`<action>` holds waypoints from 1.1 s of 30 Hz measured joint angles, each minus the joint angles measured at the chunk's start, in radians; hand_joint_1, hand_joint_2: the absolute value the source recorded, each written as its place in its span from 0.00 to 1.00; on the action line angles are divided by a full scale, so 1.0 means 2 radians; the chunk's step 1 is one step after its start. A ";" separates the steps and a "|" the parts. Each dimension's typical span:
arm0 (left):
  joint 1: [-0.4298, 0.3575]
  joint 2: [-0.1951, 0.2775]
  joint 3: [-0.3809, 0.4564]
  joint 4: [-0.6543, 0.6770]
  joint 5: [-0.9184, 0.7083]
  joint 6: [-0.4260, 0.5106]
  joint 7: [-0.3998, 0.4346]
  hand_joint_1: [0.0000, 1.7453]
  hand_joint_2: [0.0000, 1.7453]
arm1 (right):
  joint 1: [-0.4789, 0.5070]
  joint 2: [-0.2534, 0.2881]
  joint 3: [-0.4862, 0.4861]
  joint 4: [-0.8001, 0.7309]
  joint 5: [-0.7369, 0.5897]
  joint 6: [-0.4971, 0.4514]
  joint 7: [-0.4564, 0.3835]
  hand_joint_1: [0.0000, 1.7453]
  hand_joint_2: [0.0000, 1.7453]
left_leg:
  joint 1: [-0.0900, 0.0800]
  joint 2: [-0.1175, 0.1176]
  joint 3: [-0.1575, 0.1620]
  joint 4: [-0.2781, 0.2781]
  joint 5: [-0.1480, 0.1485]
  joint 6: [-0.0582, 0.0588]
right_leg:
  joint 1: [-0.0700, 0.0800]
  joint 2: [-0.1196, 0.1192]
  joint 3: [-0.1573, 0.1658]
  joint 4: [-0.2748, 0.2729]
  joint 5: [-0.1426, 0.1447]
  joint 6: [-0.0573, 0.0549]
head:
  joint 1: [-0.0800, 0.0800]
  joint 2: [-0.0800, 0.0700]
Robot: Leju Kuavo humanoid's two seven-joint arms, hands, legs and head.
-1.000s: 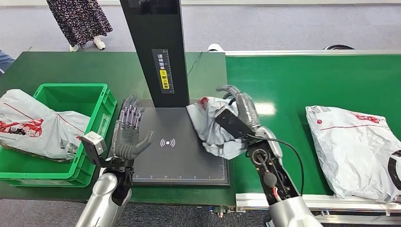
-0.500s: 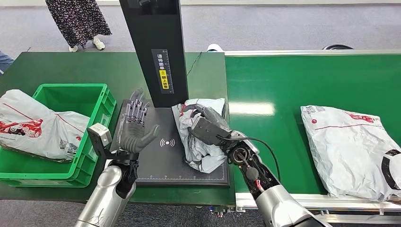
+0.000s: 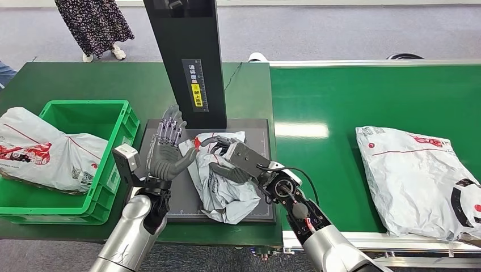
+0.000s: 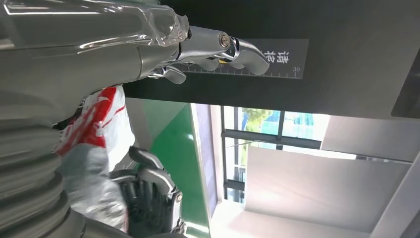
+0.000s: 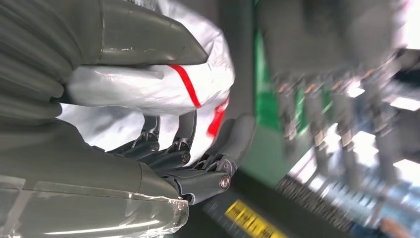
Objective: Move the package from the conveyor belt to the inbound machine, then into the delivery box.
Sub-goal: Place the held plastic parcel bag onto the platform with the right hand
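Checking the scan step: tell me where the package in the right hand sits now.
In the head view, the crumpled grey package lies on the inbound machine's black scan plate, gripped by the right hand, with the left hand raised beside it.

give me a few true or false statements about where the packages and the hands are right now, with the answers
1. The right hand grips a crumpled white package over the black scanner pad. True.
2. The green crate is empty. False: a white package with red print lies in it, hanging over its far left side.
3. The left hand holds nothing, its fingers spread and upright beside the crumpled package. True.
4. The conveyor belt carries no package. False: a large white package lies on it at the right.
5. The black post stands on the conveyor belt. False: it rises from the back of the scanner pad, left of the belt.
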 joint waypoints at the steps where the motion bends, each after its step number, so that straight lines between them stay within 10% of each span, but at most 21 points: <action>1: 0.000 0.000 0.000 0.000 0.000 0.001 0.000 0.00 1.00 | 0.000 -0.001 0.003 -0.001 0.009 -0.023 0.009 0.19 1.00 | 0.000 0.000 0.000 0.000 0.000 0.000 | 0.000 0.000 0.000 0.000 0.000 0.000 | 0.000 0.000; 2: 0.001 0.001 0.000 0.000 0.000 0.001 0.000 0.00 1.00 | 0.000 -0.003 0.005 -0.002 0.018 -0.047 0.018 0.00 1.00 | 0.000 0.000 0.000 0.000 0.000 0.000 | 0.000 0.000 0.000 0.000 0.000 0.000 | 0.000 0.000; 17: 0.016 0.007 0.001 -0.001 -0.002 0.002 0.004 0.00 1.00 | 0.017 -0.019 0.002 -0.034 0.009 -0.133 -0.001 0.00 1.00 | 0.000 0.000 0.000 0.000 0.000 0.000 | 0.000 0.000 0.000 0.000 0.000 0.000 | 0.000 0.000; 33: 0.023 0.011 0.002 -0.008 -0.025 -0.010 -0.002 0.00 1.00 | 0.097 -0.057 -0.091 -0.237 -0.036 -0.175 -0.024 0.00 1.00 | 0.000 0.000 0.000 0.000 0.000 0.000 | 0.000 0.000 0.000 0.000 0.000 0.000 | 0.000 0.000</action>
